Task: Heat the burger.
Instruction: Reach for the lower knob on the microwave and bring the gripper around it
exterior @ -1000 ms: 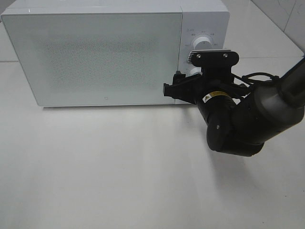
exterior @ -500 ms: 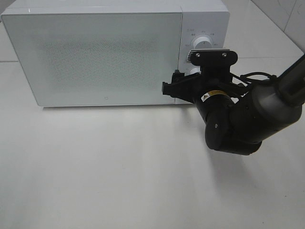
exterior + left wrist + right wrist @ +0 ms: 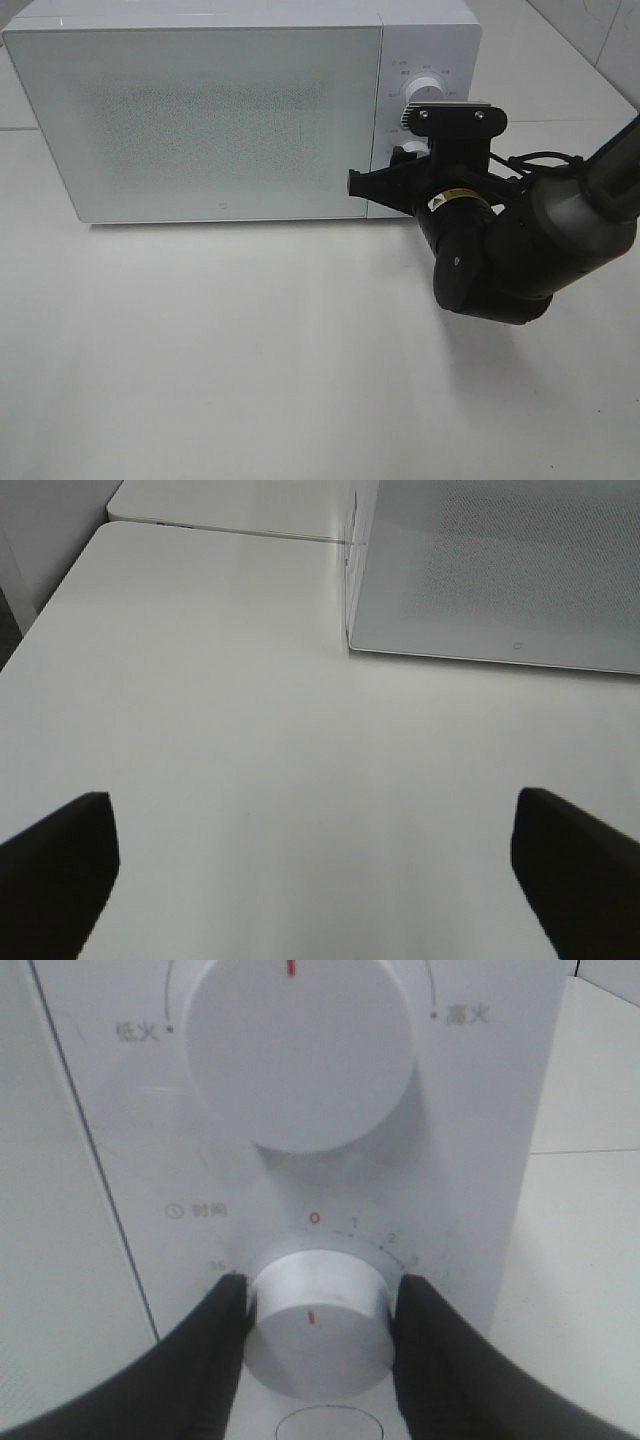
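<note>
Pinching the timer knob from both sides, the right end effector is pressing its two dark fingers against the knob's rim at 9 and 3 o'clock. The knob's small red mark is pointing toward the red 0 on the scale, at 12 o'clock. The larger upper knob is sitting directly at 12 o'clock from the timer knob on the same white panel, with its own red line also pointing to 12 o'clock.

In the high view, the white microwave is standing at 12 o'clock on the pale counter, with its control panel on the 3 o'clock side. The right arm is reaching in from 3 o'clock to that panel.

The left end effector is hovering over bare counter with its fingers spread wide and gripping nothing; the microwave's near corner is lying toward 1 o'clock ahead of it.

The burger is not showing in any view. The microwave door is sitting shut and its speckled pane is giving no look inside, so I cannot tell where the burger is lying.
</note>
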You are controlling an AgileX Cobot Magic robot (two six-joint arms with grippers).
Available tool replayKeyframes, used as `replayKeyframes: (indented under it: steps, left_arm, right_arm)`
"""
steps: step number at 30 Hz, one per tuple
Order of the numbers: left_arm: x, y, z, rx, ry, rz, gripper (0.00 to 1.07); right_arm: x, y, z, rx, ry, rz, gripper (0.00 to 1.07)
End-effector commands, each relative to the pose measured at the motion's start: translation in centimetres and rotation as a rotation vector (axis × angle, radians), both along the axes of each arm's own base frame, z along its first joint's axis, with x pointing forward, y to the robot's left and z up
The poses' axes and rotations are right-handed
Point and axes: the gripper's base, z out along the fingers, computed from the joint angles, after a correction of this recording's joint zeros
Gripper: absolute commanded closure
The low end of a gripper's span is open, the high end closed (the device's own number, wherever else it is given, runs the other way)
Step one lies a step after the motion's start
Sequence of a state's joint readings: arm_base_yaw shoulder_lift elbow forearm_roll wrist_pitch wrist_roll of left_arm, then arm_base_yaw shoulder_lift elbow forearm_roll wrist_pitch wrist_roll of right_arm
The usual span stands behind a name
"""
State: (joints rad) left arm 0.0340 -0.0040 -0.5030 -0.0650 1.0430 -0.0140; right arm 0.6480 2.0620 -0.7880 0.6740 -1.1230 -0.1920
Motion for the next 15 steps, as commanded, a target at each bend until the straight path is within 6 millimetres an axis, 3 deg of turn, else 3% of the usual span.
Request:
replayKeyframes:
  steps: [1,15]
  left_arm:
    - [-0.23,-0.06,0.00,-0.003,-0.028,0.000,0.07]
    - [-0.23,-0.06,0.00,-0.003,-0.028,0.000,0.07]
  right_arm:
    - [0.17,0.53,0.08,-0.011,-0.019,0.045,1.04]
    - [0.29,0.64,0.82,-0.028,-0.104,0.059,1.07]
